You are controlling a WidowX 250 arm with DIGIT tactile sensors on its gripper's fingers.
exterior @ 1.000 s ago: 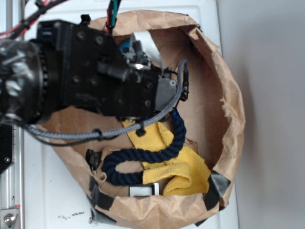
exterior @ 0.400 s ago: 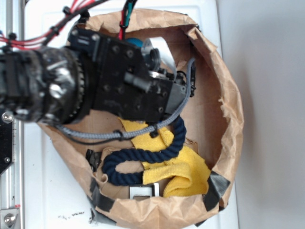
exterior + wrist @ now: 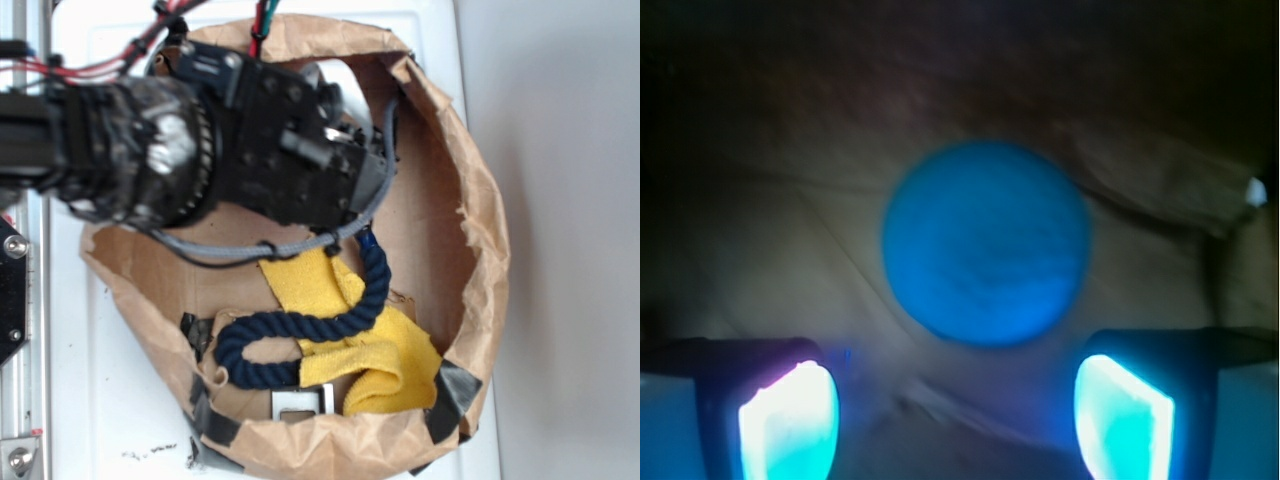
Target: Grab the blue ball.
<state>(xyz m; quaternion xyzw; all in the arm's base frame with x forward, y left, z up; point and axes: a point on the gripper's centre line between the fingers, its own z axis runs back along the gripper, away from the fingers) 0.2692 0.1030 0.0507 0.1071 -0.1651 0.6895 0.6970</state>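
Exterior view, from above: a brown paper bag (image 3: 480,200) with a rolled, crumpled rim lies on a white surface (image 3: 130,410); patches of dark tape (image 3: 455,390) mark its lower edge; the black robot arm (image 3: 150,150), trailing a grey cable (image 3: 260,250) and red wires, reaches into the upper half of the bag and covers much of its floor. In the lower half a dark navy twisted rope (image 3: 300,330) loops across a crumpled yellow cloth (image 3: 390,360); a small metal clip (image 3: 303,400) sits just beside the lower rim. This view shows neither the fingertips nor the ball, both being hidden under the arm's body.

Wrist view, blurred and dim: the blue ball (image 3: 985,242) fills the centre of the frame, resting on the brown paper floor of the bag; it lies ahead of the gripper (image 3: 955,415), roughly centred between the two fingers (image 3: 790,415), whose pads glow cyan at the lower left and lower right corners. The jaws stand wide apart, the gap broader than the ball; neither pad touches the ball, and nothing is held. The rope, cloth and clip do not appear in this view.
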